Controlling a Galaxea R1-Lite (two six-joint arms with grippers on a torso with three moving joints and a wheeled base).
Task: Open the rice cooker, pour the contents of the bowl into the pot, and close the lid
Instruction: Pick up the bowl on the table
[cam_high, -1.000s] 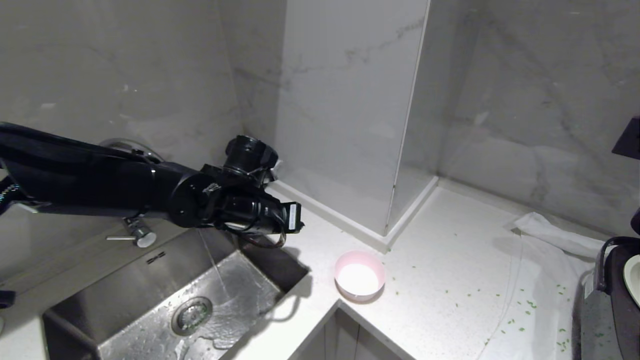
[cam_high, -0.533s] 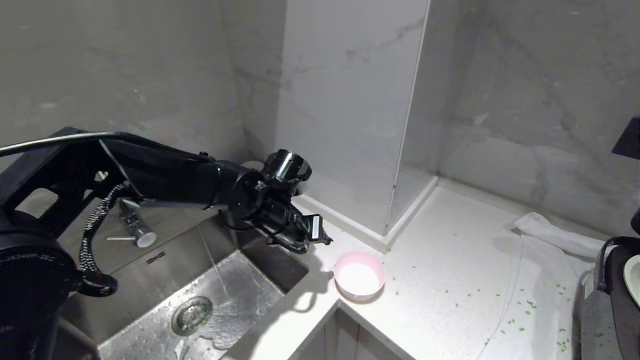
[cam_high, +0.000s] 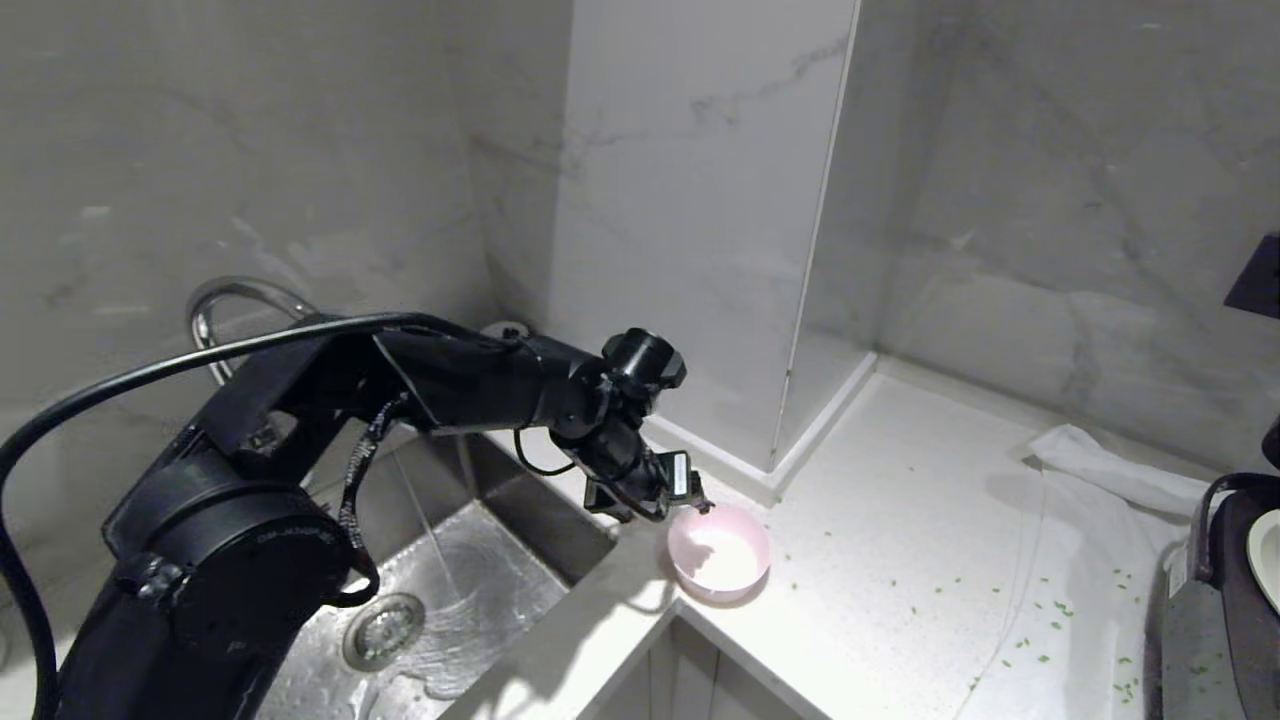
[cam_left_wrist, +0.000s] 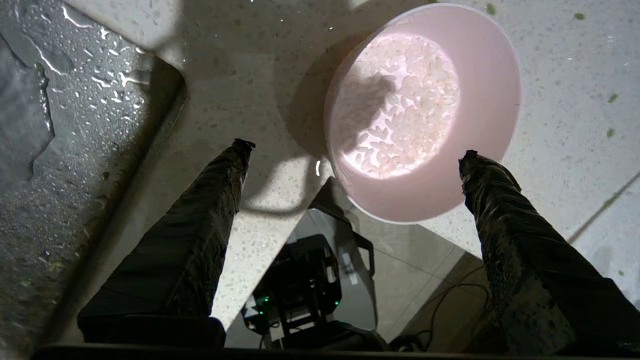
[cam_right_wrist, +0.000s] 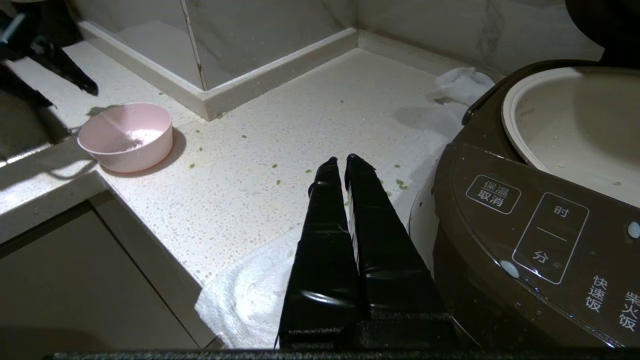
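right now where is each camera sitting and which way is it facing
Head view: from the robot's head, looking forward and down at the corner counter and sink; the left arm reaches to the bowl.
Left wrist view: behind the open left gripper, looking down on the bowl of rice at the counter edge.
Right wrist view: behind the shut right gripper, looking across the counter; the rice cooker with its open pot is beside it.
Shared: all three show the bowl.

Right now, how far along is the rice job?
Done: the rice cooker is open, its pot exposed. In hand: the left gripper, open, hangs over the bowl of rice, not gripping yet. Left: lifting, pouring, closing the lid. The right gripper sits shut beside the cooker.
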